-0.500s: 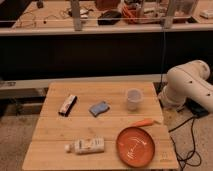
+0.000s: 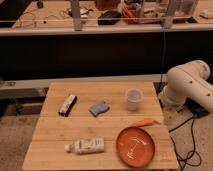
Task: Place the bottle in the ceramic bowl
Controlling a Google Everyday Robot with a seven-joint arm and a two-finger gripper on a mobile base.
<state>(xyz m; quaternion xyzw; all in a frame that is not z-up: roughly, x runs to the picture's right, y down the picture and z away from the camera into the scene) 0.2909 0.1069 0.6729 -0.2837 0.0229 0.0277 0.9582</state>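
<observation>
A white bottle [image 2: 86,146] lies on its side near the front left of the wooden table [image 2: 55,131]. The orange ceramic bowl [image 2: 136,146] sits at the front right, a short gap to the right of the bottle, with nothing in it. Only the white arm [image 2: 187,85] shows, beside the table's right edge. My gripper is out of view; no fingers show over the table.
A translucent cup [image 2: 133,99] stands at the back right. A blue sponge [image 2: 99,108] lies at the back middle and a dark snack bar [image 2: 67,105] at the back left. A thin orange object [image 2: 142,122] lies just behind the bowl. A cluttered bench [image 2: 100,17] runs behind.
</observation>
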